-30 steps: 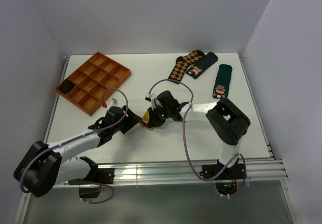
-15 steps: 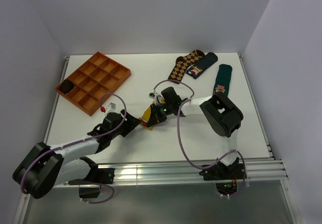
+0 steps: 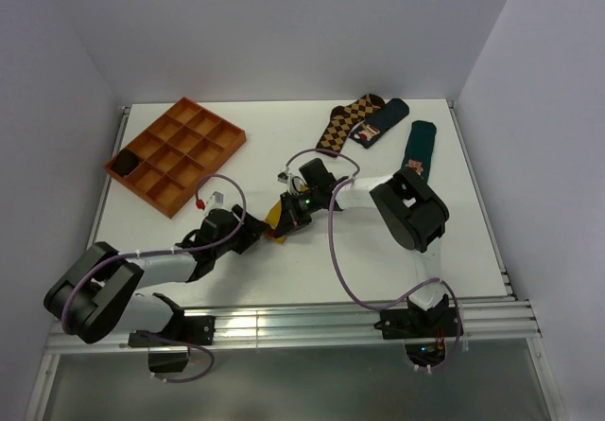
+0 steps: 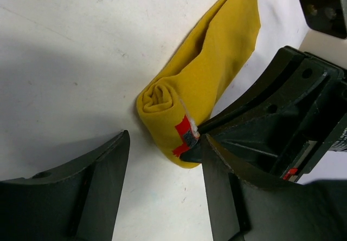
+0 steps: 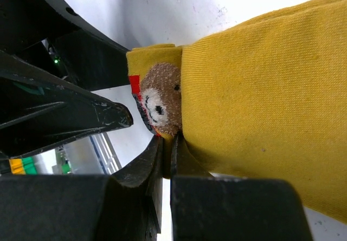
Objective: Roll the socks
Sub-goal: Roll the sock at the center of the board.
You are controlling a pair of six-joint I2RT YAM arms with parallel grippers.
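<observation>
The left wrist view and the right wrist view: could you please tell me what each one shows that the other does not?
Only the left wrist view shows the sock's coiled end and that the left gripper stands open near it. Only the right wrist view shows the bear face on the fabric. Both show the mustard sock and the right gripper shut on its edge.
</observation>
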